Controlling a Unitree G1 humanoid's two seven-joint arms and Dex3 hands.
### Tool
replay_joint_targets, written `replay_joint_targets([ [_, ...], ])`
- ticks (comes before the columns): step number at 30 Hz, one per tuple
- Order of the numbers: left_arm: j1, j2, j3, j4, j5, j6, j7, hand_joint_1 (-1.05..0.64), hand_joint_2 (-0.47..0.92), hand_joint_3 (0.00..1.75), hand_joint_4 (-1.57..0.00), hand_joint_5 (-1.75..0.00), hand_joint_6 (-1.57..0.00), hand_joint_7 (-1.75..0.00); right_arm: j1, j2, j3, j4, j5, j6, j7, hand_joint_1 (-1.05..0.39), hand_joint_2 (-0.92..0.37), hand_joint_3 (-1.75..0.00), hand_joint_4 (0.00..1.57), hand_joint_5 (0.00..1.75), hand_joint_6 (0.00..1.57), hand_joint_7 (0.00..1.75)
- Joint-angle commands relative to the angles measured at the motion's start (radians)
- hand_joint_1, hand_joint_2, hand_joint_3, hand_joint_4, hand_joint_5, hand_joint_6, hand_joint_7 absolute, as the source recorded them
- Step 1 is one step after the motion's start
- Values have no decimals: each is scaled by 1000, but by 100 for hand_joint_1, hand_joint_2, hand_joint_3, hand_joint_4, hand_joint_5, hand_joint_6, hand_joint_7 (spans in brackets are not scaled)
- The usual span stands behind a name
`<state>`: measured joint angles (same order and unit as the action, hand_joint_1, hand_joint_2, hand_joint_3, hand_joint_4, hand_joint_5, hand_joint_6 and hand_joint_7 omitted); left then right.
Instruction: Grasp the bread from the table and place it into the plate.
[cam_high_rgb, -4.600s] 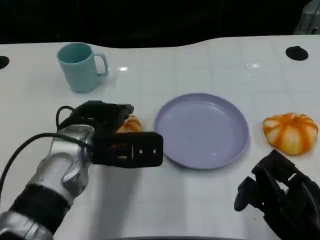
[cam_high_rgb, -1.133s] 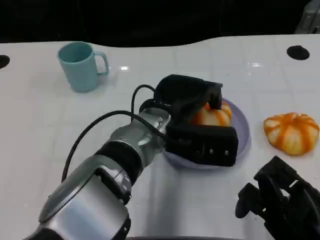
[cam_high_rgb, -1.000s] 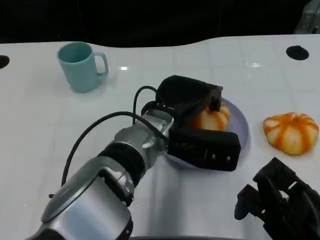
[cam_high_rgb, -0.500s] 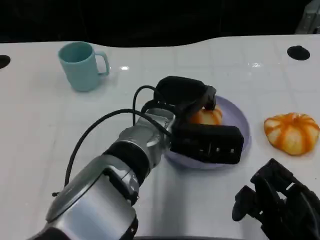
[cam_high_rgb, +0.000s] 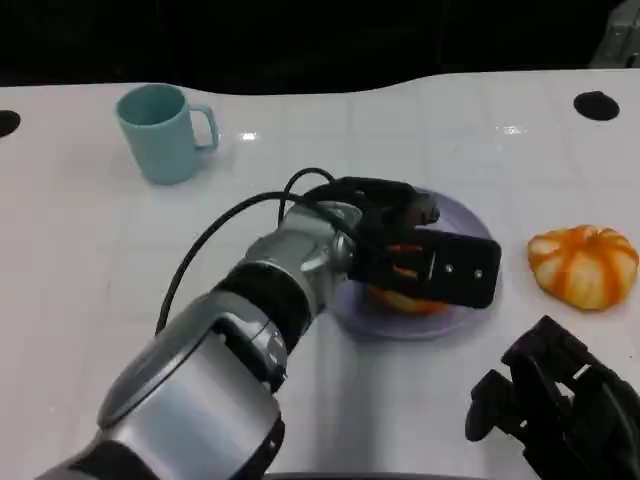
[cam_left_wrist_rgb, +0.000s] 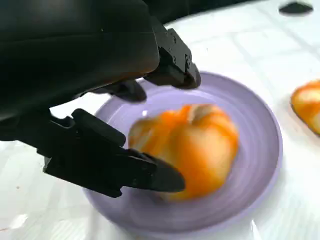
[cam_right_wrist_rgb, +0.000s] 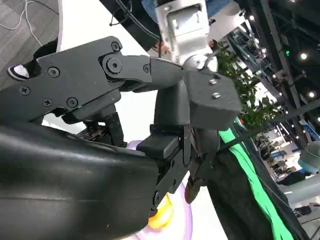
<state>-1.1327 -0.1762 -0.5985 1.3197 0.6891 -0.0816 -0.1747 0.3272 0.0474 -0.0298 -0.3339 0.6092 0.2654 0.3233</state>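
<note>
Right hand (cam_high_rgb: 560, 415): nearest the camera in the head view, at the near right edge of the table (cam_high_rgb: 80, 260). Its black fingers are curled loosely, with nothing between them. It rests well apart from the plate and the buns. In the right wrist view the fingers (cam_right_wrist_rgb: 165, 70) are bent and bare.

Left arm (cam_high_rgb: 250, 310): silver forearm reaching from the near left across the table toward the plate, with a black cable looping over it.

Left hand (cam_high_rgb: 420, 255): over the plate, fingers spread around the bread. In the left wrist view one finger (cam_left_wrist_rgb: 120, 167) lies by the near side of the bread and another (cam_left_wrist_rgb: 175, 65) arches above its far side. The picture is blurred there, so whether the fingers touch the bread I cannot tell.

Bread (cam_left_wrist_rgb: 187, 147): an orange and cream bun, lying inside the plate, near its middle. In the head view it is mostly hidden under the left hand, with an orange edge showing (cam_high_rgb: 405, 298).

Plate (cam_high_rgb: 465, 225): pale purple, round, flat on the table, a little right of centre.

Second bun (cam_high_rgb: 583, 263): same orange and cream stripes, on the table just to the right of the plate, apart from its rim.

Mug (cam_high_rgb: 160, 132): teal, upright, handle to the right, at the far left of the table.

Dark round mark (cam_high_rgb: 596, 105): at the far right of the table.
</note>
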Motion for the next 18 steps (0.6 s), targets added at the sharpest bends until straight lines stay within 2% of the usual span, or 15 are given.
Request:
replay_joint_targets([
  [1,-31,49,28,-21,-33,-28,-79,-95,92,45,0,0,-8,0,-6,-10,-15,1,2,-7,-2,-50,-80,-46,65,175,58,147],
  [10,4,154,160,-77,-178,-156,-164,-96,92,47,-3,-2,-9,-1,-18,-12,-23,11,3,-4,-1,-50,-79,-46,66,175,59,148],
  [18,105,239,338,-157,-406,-272,-360,-90,92,51,-12,-7,-14,-3,-26,-12,-28,15,4,4,-2,-50,-77,-47,67,175,60,149],
])
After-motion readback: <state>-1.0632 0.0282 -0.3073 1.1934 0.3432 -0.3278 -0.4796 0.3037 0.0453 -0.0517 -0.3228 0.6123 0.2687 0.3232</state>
